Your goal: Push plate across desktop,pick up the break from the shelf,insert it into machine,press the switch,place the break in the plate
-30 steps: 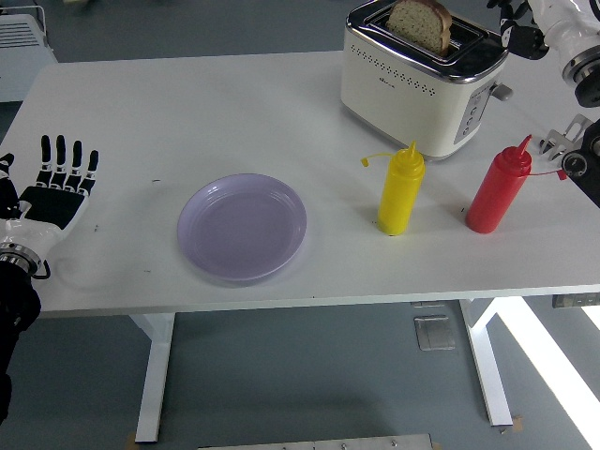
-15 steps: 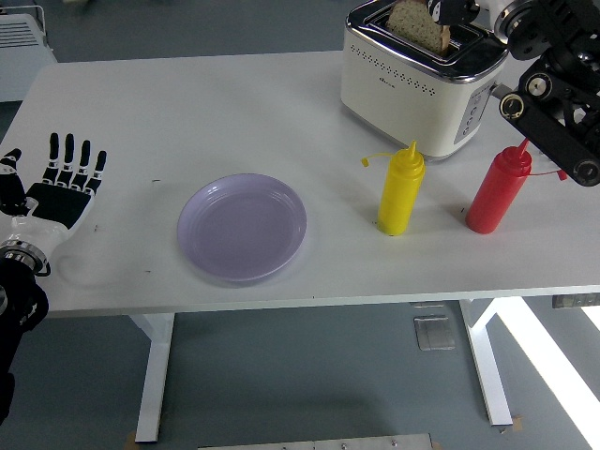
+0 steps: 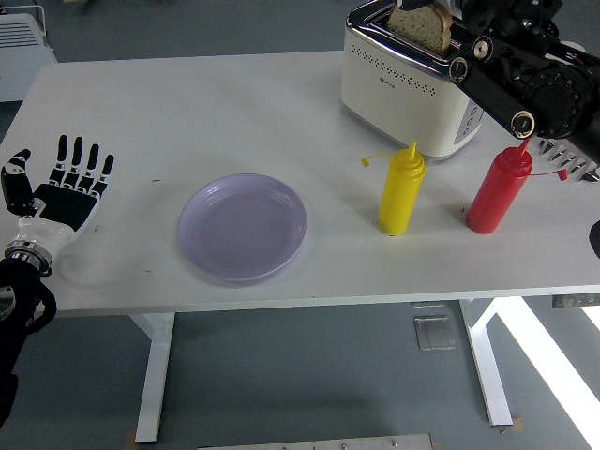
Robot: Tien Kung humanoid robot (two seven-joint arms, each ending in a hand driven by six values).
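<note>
Bread (image 3: 419,26) sits upright in slot of toaster (image 3: 412,89), worktop (image 3: 187,112) approx 1 o'clock.
Plate (image 3: 243,226) centre, empty, well apart at toaster's 7 o'clock.
Right arm over toaster; right hand (image 3: 459,11) at bread's 12 o'clock, mostly cut off by frame, grip can't tell.
Left hand (image 3: 64,187) at 9 o'clock, fingers spread, holding nothing.
Judgement: pinch slice by top crust, lift straight up to clear slot, carry wide of yellow bottle (image 3: 401,190) and red bottle (image 3: 499,190).

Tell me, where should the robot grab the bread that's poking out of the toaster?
Probably by the top crust of the bread, pinched across its flat faces from straight above. Only its upper part sticks out of the toaster slot; the rest is hidden, so the sides can't be reached lower down.
</note>
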